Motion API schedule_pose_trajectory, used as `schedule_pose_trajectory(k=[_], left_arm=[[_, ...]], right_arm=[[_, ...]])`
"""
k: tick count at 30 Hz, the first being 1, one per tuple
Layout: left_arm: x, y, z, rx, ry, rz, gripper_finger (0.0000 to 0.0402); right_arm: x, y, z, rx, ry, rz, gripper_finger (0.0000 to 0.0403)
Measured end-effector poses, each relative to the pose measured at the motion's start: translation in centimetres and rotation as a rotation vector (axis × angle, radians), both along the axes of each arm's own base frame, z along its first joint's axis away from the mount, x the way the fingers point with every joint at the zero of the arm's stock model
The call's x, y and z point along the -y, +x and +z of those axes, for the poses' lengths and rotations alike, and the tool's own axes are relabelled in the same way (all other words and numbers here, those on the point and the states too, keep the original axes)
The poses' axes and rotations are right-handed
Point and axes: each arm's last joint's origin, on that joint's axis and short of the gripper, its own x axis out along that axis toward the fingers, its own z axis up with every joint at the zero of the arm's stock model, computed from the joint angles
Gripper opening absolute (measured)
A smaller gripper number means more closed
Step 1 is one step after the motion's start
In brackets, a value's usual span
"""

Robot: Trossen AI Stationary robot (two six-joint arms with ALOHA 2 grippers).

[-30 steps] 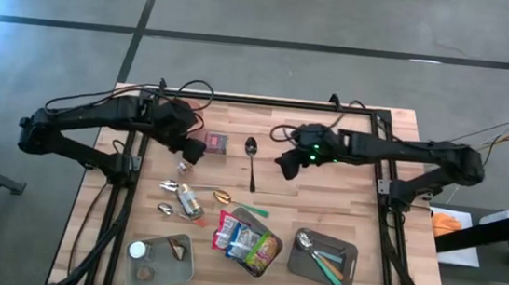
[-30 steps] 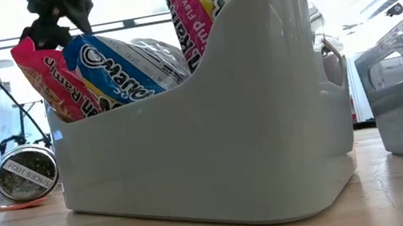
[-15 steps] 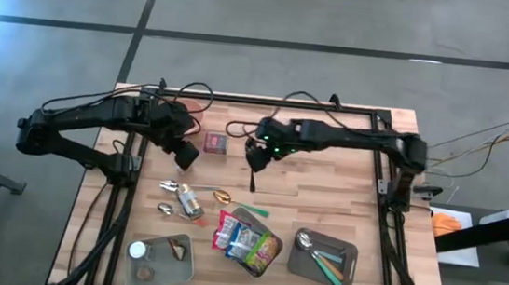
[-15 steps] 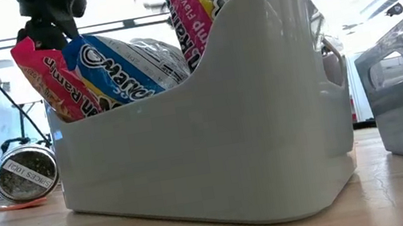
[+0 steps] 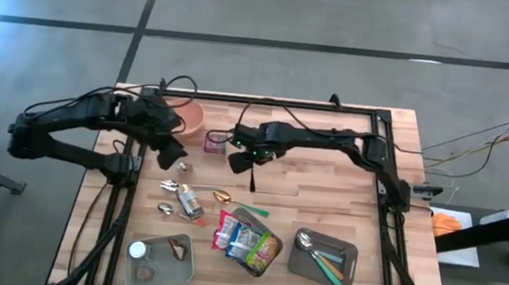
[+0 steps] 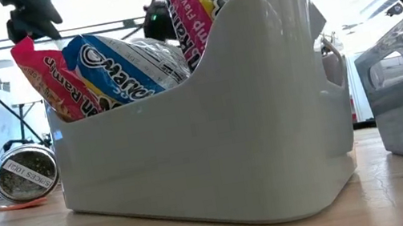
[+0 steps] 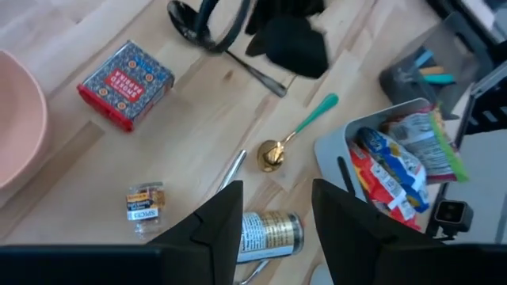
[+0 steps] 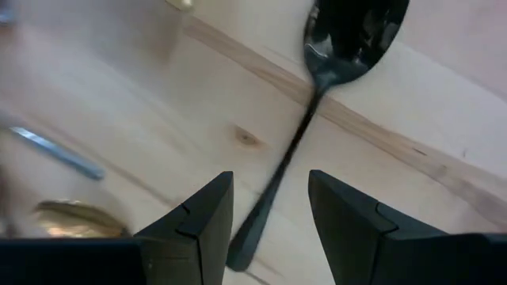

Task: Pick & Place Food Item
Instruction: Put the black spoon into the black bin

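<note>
Pale wooden table [image 5: 325, 191] with matt grain, glossy dark metal spoon [image 8: 348, 32], smooth white plastic bin [image 6: 267, 119], shiny snack wrappers [image 6: 117, 65].

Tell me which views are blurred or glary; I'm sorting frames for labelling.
Right wrist view: motion blur smears the wooden table, though the black metal spoon stays readable. Low view: bright backlight behind the white plastic bin. High view: glare at the upper left floor. Left wrist view: sharp.

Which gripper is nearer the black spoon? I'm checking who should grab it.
Right. The right gripper hovers over the black spoon, fingers open; the left gripper hangs farther off, beyond the spice box.
</note>
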Motion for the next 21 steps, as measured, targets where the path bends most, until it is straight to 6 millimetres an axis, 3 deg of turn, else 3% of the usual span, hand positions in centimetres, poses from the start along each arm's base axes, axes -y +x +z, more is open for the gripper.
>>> schedule_pose_trajectory(k=[12, 21], left_arm=[[0.3, -1.4, 0.3, -0.004, 0.013, -0.023, 0.0155], [0.4, -1.7, 0.2, -0.026, 0.032, -0.057, 0.0155]], right_arm=[[0.5, 2.3, -2.4, -0.123, 0.006, -0.032, 0.0159], [1.4, 2.1, -3.9, -0.169, 0.026, -0.095, 0.0159]])
